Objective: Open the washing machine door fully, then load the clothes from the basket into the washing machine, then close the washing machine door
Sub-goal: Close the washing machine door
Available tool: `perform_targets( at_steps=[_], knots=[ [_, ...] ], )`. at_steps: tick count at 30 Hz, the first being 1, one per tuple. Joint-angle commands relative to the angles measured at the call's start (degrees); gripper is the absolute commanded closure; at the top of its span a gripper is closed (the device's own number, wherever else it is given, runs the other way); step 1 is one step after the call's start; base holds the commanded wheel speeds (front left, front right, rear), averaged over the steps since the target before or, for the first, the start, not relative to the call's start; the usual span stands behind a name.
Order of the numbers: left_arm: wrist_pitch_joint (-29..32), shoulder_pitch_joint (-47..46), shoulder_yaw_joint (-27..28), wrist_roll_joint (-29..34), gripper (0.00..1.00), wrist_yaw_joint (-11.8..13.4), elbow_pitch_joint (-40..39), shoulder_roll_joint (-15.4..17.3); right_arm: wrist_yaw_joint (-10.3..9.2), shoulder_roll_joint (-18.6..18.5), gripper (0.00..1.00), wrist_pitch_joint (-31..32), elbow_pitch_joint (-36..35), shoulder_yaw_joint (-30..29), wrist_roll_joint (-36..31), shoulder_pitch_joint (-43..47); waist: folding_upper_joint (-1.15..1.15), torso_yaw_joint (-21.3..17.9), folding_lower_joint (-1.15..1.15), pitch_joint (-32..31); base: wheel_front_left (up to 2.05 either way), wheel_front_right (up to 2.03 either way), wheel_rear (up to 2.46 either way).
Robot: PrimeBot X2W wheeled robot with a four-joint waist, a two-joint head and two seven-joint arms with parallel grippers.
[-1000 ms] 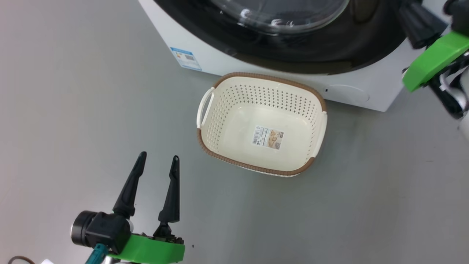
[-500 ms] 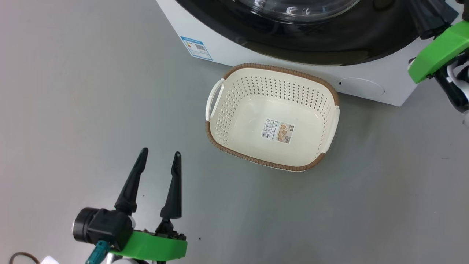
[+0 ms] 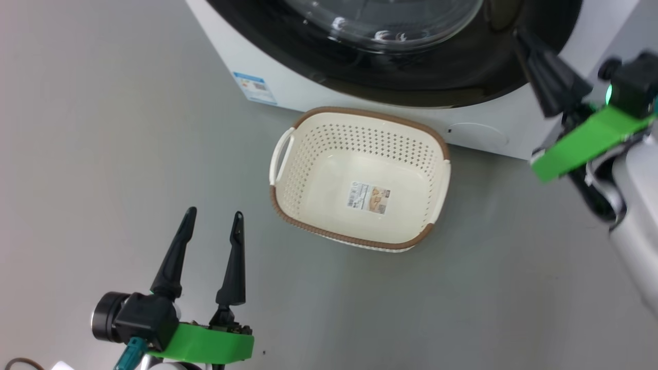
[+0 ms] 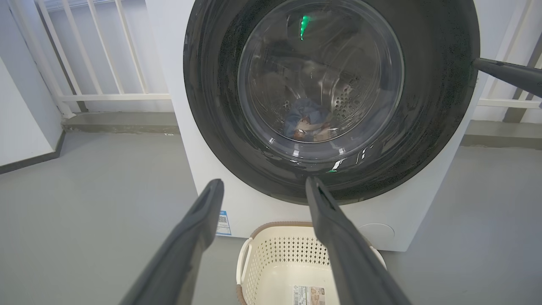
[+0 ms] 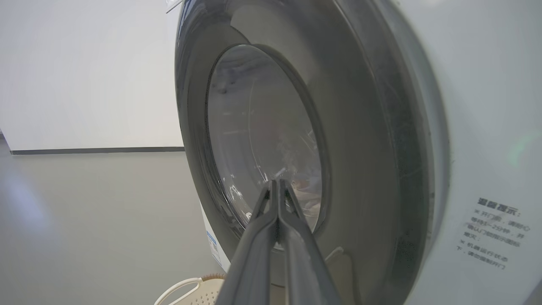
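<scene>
Looks nearly done: basket (image 3: 308, 169) sits empty on the floor (image 3: 103, 128) at 6 o'clock of the door (image 4: 423, 127). Clothes (image 4: 305, 120) lie inside the washer (image 3: 308, 95), and the door looks shut. Right claw (image 5: 276, 183) is clenched and empty at the door's 3 o'clock rim. Left claw (image 3: 214, 213) is released, at 8 o'clock of the basket.

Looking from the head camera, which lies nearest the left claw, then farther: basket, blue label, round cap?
From the left gripper:
1. basket, just to its right.
2. blue label, low left on the washing machine.
3. round cap, low right on it.
</scene>
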Motion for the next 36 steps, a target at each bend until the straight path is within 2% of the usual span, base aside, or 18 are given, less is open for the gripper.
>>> perform_targets(
  at_steps=[1, 9, 10, 11, 12, 13, 23, 36],
  knots=[
    [-0.46, -0.15, 2.4, 0.97, 0.0, -0.4, -0.75, 0.93, 0.08, 0.84, 1.0, -0.26, -3.16, -0.8, -0.82, 4.04, 0.0, -1.8, 0.0, -1.66, 0.0, 0.0, 0.0],
    [-0.46, 0.18, 4.23, 2.8, 0.0, -2.24, 0.24, 0.93, 0.08, 4.06, 1.0, -0.26, -13.36, -10.48, -4.89, 20.04, 0.0, -5.61, 0.0, -4.9, 0.0, 0.0, 0.0],
    [-0.46, 0.24, 4.44, 3.01, 0.0, -2.51, 0.43, 0.93, 0.08, 4.7, 0.89, -0.26, -14.15, -12.14, -5.47, 22.08, 0.0, -5.96, 0.0, -5.36, 0.0, 0.0, 0.0],
    [-0.46, 0.31, 4.63, 3.2, 0.0, -2.8, 0.64, 0.93, 0.08, 5.4, 0.64, -0.26, -14.92, -13.53, -5.97, 24.09, 0.0, -6.29, 0.0, -5.77, 0.0, 0.0, 0.0],
    [-0.46, 0.39, 4.83, 3.35, 0.0, -3.06, 0.81, 0.93, 0.08, 6.1, 0.26, -0.26, -15.67, -14.67, -6.45, 25.98, 0.0, -6.66, 0.0, -6.2, 0.0, 0.0, 0.0],
    [-0.46, 0.52, 5.07, 3.55, 0.0, -3.27, 0.97, 0.93, 0.08, 6.78, 0.0, -0.26, -16.31, -15.68, -6.98, 27.71, 0.0, -7.09, 0.0, -6.6, 0.0, 0.0, 0.0],
    [-0.46, 2.23, 7.37, 4.76, 0.0, -5.03, 2.11, 1.24, 0.08, 13.12, 0.0, -0.26, -20.49, -21.77, -11.03, 37.42, 0.0, -12.68, 0.0, -9.96, 0.0, 0.0, 0.0],
    [-0.46, 7.82, 11.83, 4.45, 0.0, -5.46, 2.92, 3.07, 0.08, 15.85, 0.0, -0.26, -22.47, -23.94, -13.07, 45.4, 0.0, -20.19, 0.0, -15.11, 0.0, 0.0, 0.0]
  ],
)
